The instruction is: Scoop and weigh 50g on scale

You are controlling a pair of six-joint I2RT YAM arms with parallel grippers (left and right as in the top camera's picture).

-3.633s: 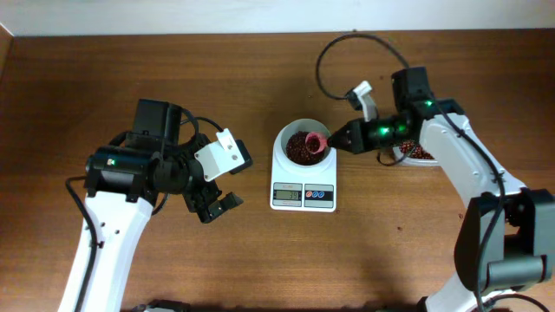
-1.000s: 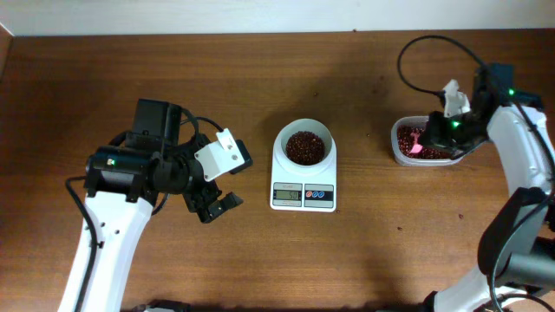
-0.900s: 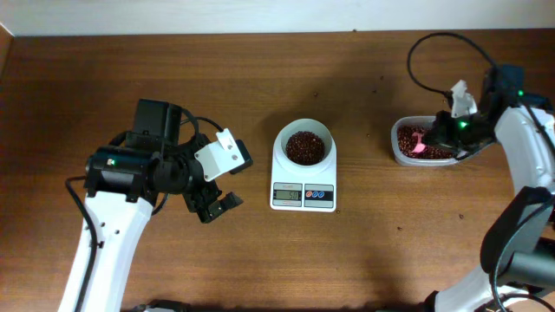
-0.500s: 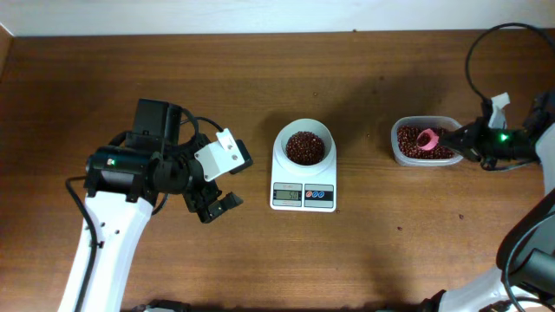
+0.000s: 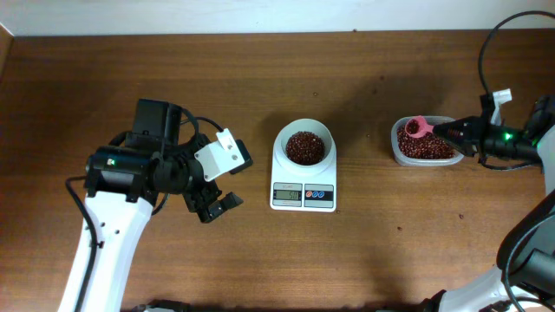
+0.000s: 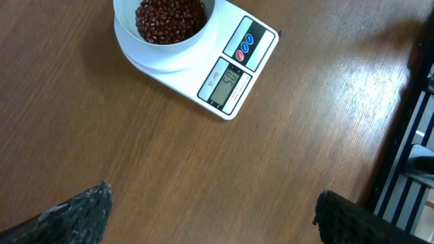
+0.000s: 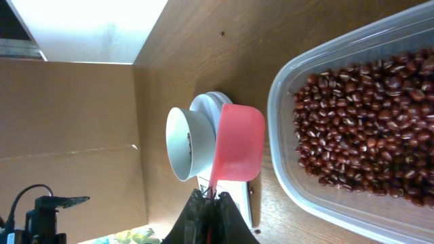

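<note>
The white scale stands mid-table, its round bowl holding red beans. The left wrist view shows its lit display and the bowl. My left gripper hovers open to the left of the scale, with only bare wood between its fingertips. My right gripper is shut on the handle of a pink scoop, which sits over the far left part of the bean tub. In the right wrist view the scoop lies between the tub and the scale's bowl. I cannot tell whether it carries beans.
The clear tub of red beans stands right of the scale. A few stray beans lie on the wood behind the scale. The table's far edge meets a white wall. Cables loop above the right arm.
The right arm has swung out to the right, and the pink scoop has risen from the beans toward the tub's far left corner. The left arm has not moved.
</note>
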